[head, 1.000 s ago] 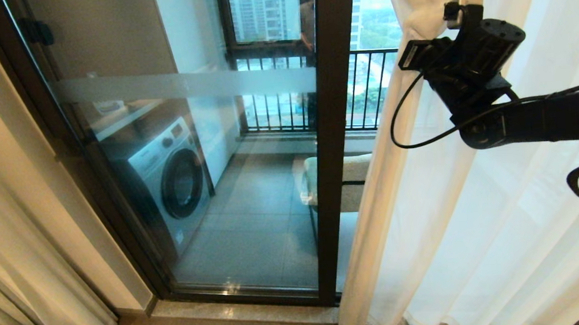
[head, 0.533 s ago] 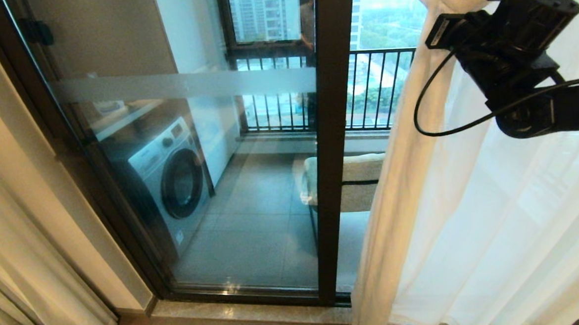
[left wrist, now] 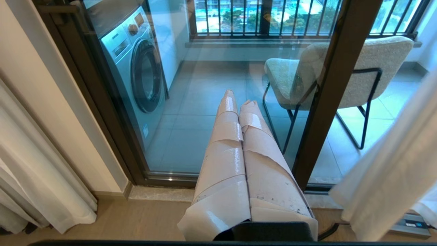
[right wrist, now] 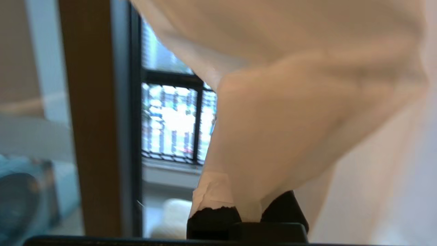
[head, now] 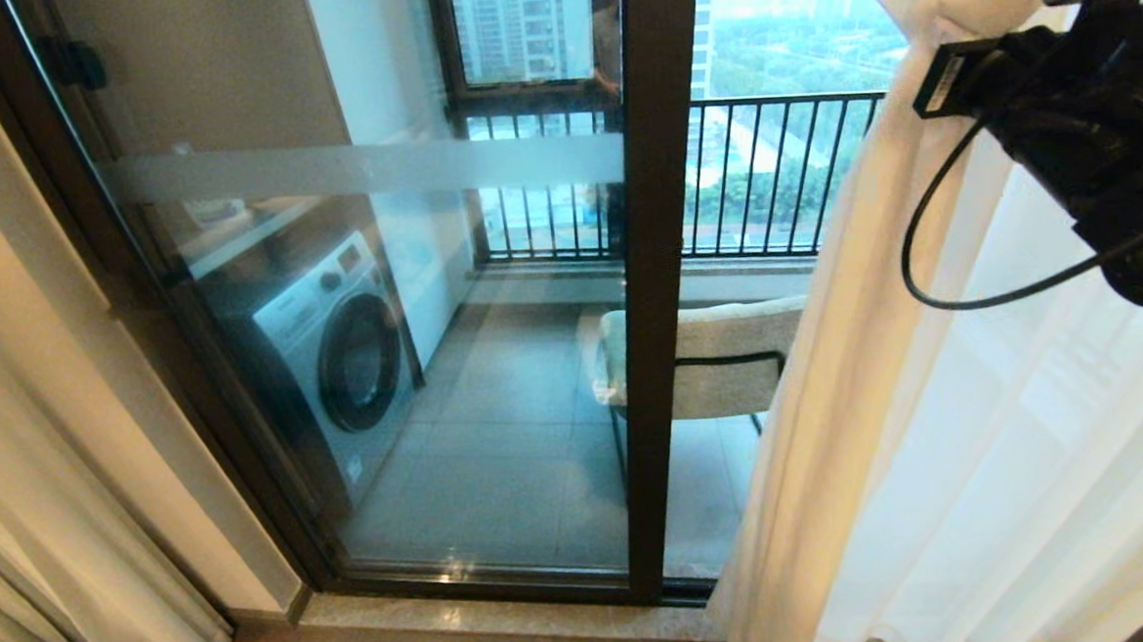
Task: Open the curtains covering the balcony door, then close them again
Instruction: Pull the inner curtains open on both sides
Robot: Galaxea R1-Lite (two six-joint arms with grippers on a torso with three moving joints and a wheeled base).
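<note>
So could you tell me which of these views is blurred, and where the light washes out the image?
Right wrist view: soft all over, the railing smeared, the curtains draped over the right gripper. Head view: sharp, but daylight blows out the sheers. Left wrist view: crisp, with glare on the left gripper.

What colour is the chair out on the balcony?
The chair is cream-beige on a thin black frame, clearest in the left wrist view.
</note>
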